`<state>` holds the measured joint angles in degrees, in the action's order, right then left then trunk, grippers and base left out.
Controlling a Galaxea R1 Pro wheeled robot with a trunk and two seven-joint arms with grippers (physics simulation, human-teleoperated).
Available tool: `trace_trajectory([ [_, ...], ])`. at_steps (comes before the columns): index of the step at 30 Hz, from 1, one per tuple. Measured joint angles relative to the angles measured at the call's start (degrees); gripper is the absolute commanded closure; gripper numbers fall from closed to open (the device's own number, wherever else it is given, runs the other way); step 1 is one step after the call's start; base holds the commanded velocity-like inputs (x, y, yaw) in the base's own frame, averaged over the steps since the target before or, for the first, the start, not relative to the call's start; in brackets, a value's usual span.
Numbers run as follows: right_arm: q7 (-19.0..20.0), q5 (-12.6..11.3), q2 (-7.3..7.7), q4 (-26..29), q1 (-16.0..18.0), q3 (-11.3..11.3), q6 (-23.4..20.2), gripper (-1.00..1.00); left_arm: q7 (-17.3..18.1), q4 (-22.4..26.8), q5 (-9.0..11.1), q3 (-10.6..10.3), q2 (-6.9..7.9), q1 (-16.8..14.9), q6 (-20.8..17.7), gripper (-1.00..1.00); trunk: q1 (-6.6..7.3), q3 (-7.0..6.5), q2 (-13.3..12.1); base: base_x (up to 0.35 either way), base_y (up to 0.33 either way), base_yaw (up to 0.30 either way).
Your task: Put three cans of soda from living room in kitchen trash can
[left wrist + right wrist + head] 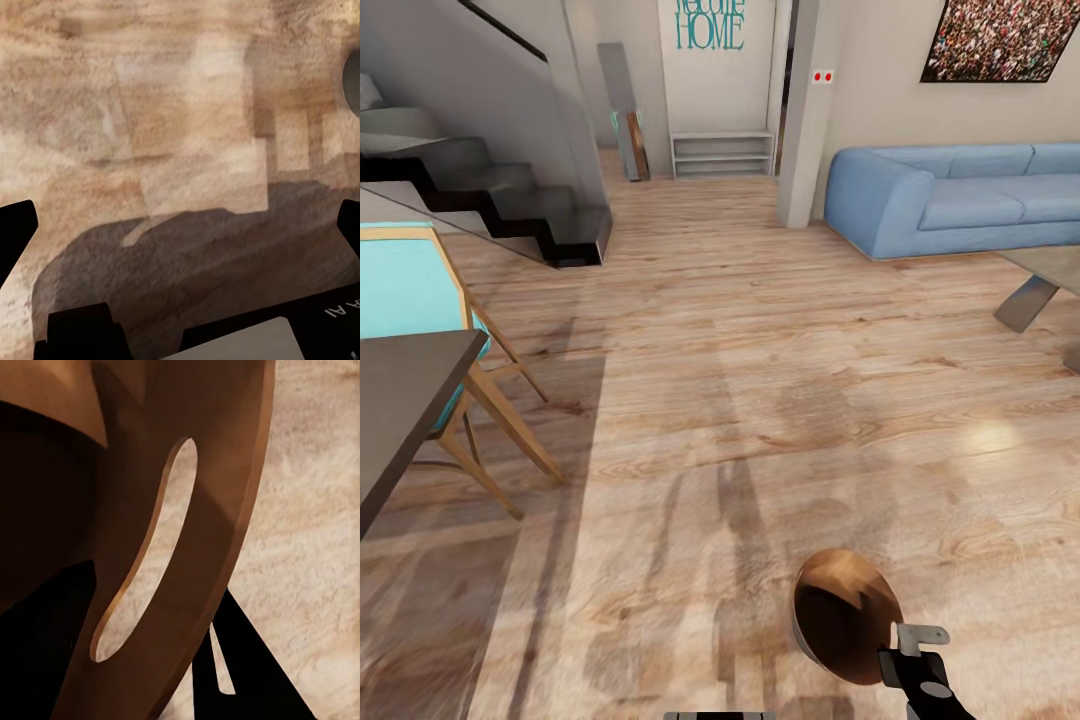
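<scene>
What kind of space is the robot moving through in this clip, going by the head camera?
Most likely an open-plan home, at the edge of a living area: a blue sofa against the wall, a dark staircase, and a hallway shelf under a "HOME" sign. The right gripper holds the bin by its rim.

Near right, low over the floor (740,400): trash can (840,610), rim held by right hand (916,650). Near left: tabletop (400,400), chair (420,300) behind. Far left: stairs (490,190). Far right: sofa (960,200), another tabletop (1050,265) before it. Far centre: shelf (722,155).
</scene>
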<state>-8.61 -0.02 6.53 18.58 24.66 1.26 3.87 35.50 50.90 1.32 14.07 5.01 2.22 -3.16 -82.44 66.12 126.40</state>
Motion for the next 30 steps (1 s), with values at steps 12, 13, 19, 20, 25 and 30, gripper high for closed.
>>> trace_trajectory([
  [12, 0.07, -0.53, -0.01, 3.76, -0.09, -1.19, -0.68, 1.00, 13.26, 4.12, -0.01, 6.67, 0.86, -0.02, -0.09, -1.00, -0.02, 0.01, -0.01, 0.000, 0.000, 0.000],
  [13, 0.12, -0.43, -0.02, 6.01, -0.06, -0.92, -0.78, 1.00, 13.30, 4.14, -0.01, 6.74, 0.86, -0.02, -0.09, -1.00, -0.01, 0.01, -0.01, 0.000, 0.000, 0.000],
  [19, 0.16, -0.35, 0.04, 14.94, -0.72, -0.81, -8.45, 1.00, 13.44, 4.19, -0.01, 6.98, 0.88, -0.02, -0.09, -1.00, -0.01, 0.00, 0.00, 0.000, 0.000, 0.000],
  [20, 0.02, -0.24, 0.05, 15.91, -0.86, -0.83, -9.29, 1.00, 13.44, 4.19, -0.01, 6.99, 0.88, -0.02, -0.09, -1.00, -0.01, 0.00, 0.00, 0.000, 0.000, 0.000],
  [25, 0.09, -0.84, 0.06, 21.54, -1.40, -0.87, -15.47, 1.00, 13.45, 4.21, -0.07, 7.02, 0.88, -0.02, -0.09, -1.00, -0.01, 0.01, -0.01, 0.000, 0.000, 0.000],
  [30, 0.11, -0.74, 0.07, 32.05, -2.06, -0.80, -27.65, 1.00, 13.45, 4.15, -0.09, 7.03, 0.88, -0.02, -0.09, -1.00, -0.01, 0.01, -0.01, 0.000, 0.000, 0.000],
])
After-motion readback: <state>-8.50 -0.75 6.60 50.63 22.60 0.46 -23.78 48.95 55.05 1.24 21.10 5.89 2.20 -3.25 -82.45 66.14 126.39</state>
